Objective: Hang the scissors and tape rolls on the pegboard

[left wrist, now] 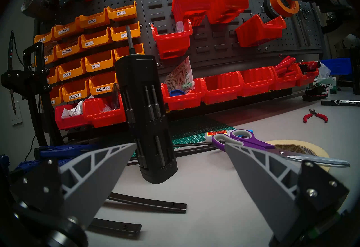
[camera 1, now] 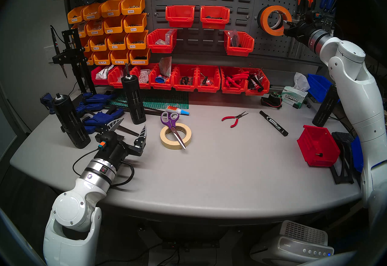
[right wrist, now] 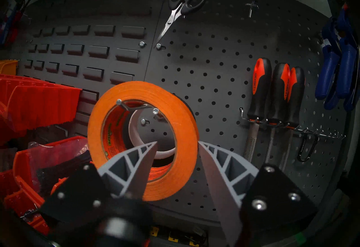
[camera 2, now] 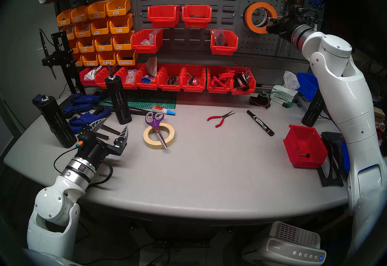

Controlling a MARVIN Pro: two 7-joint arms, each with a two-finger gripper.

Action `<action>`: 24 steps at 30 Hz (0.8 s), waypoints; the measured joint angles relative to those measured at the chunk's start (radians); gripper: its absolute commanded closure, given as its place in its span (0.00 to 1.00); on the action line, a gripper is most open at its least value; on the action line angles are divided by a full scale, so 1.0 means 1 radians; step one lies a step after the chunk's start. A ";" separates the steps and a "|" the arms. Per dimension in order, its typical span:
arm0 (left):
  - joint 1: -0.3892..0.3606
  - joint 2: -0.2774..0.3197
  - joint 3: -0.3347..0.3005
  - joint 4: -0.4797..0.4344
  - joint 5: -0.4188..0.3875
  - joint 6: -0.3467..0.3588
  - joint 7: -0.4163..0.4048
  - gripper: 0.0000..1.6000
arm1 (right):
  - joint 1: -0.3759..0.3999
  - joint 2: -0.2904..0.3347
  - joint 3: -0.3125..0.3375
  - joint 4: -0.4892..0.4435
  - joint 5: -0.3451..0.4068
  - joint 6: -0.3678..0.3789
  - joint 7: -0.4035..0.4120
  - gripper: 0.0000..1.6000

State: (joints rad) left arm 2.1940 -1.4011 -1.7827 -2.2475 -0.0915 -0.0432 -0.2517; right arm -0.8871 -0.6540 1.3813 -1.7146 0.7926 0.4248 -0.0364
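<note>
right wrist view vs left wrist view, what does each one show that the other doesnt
Only the right wrist view shows the three orange-and-black file handles on their rack, the hook carrying the orange tape roll, and the right gripper with its fingers apart either side of the roll's rim.

Only the left wrist view shows the purple scissors lying across the beige tape roll, the red pliers, and the open left gripper.

Both show the orange roll and the pegboard.

The scissors (camera 1: 173,127) lie across the masking tape roll (camera 1: 176,136) on the table (camera 1: 209,175), pliers (camera 1: 234,119) to their right.
</note>
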 measured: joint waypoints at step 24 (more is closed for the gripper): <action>0.000 0.000 0.000 0.000 0.000 0.000 0.000 0.00 | -0.284 0.102 0.281 -0.229 0.189 0.005 0.017 0.26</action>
State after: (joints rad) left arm 2.1940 -1.4010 -1.7827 -2.2474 -0.0917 -0.0431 -0.2518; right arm -1.1714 -0.5524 1.6627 -1.9438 0.9814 0.4300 -0.0195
